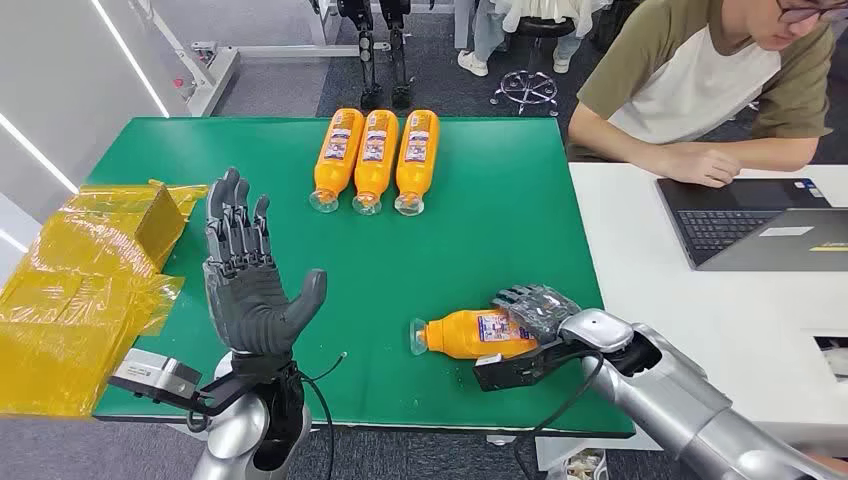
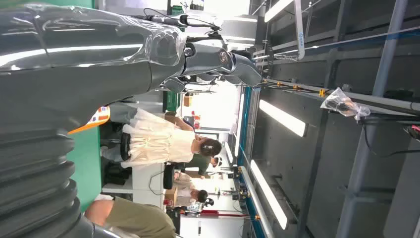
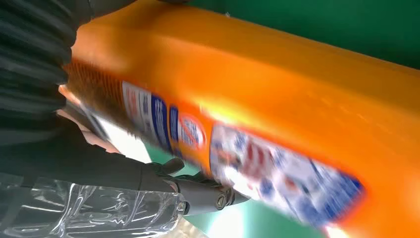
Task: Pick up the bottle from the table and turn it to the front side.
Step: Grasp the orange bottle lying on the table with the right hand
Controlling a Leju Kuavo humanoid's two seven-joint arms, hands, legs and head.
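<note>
While the right robot hand grips the bottle, the left robot hand hovers open.

Head view is bright and even, with soft shadows on the desk. Right wrist view is close and blurred; ceiling strip lights glare in the left one.
</note>
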